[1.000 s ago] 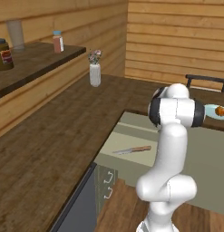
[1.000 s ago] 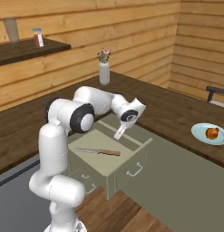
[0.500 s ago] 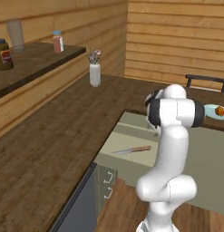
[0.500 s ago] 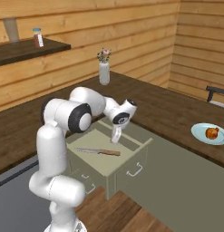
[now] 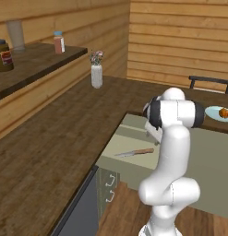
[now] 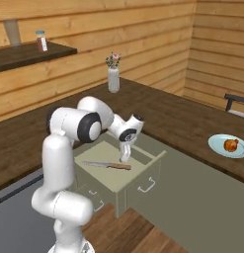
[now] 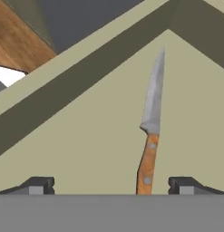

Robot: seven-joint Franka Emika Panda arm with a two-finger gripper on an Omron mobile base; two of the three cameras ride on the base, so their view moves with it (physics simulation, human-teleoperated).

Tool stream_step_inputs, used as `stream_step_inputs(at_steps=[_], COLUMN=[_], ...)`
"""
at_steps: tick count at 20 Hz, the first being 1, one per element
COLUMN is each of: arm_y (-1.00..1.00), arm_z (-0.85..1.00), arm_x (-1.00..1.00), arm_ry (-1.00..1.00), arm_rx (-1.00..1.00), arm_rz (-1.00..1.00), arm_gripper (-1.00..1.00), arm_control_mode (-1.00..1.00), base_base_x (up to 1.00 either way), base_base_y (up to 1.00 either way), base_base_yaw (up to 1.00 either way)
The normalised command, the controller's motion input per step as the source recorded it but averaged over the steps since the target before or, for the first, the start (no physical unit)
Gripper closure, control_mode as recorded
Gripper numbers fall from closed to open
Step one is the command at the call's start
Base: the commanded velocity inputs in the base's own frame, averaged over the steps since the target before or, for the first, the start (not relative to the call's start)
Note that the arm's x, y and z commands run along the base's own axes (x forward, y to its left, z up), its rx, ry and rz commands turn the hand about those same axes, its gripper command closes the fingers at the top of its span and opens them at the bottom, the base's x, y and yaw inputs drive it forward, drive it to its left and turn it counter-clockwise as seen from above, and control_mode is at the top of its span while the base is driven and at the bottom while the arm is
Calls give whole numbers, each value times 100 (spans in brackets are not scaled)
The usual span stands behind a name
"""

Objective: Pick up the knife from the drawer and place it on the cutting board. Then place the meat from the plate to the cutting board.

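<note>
while the drawer (image 6: pixel 143 165) stood pulled out from the counter, the knife (image 6: pixel 106 165) lay flat on its beige floor, with the blade toward the robot's left and the wooden handle toward the gripper (image 6: pixel 125 157). the gripper hung low over the drawer, just beside the handle end, and its fingers were spread wide with nothing between them. in the hand view the knife (image 7: pixel 151 128) lay between the two fingertips (image 7: pixel 181 185), nearer to one of them, not touching. the plate (image 6: pixel 229 146) sat on the dark wooden counter (image 6: pixel 183 116), well apart from the drawer, and the meat (image 6: pixel 231 145) rested on it. a white vase (image 6: pixel 113 79) with flowers stood near the wall.
</note>
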Motion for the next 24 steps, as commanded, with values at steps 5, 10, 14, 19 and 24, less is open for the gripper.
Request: stream_step_inputs(at_steps=[5, 10, 14, 19, 24], arm_y=[0, 0, 8, 1, 0], arm_z=[-36, -32, -28, -22, -22], arm_x=[14, 19, 16, 27, 34], arm_ry=[-4, -1, 0, 0, 0], arm_rx=[0, -1, -1, 0, 0], arm_rz=[8, 5, 0, 0, 0], arm_gripper=[-100, -100, -100, -100, -100], arm_control_mode=[-100, -100, -100, -100, -100], base_base_x=[0, 0, 0, 0, 0], base_base_y=[0, 0, 0, 0, 0], base_base_yaw=[0, 0, 0, 0, 0])
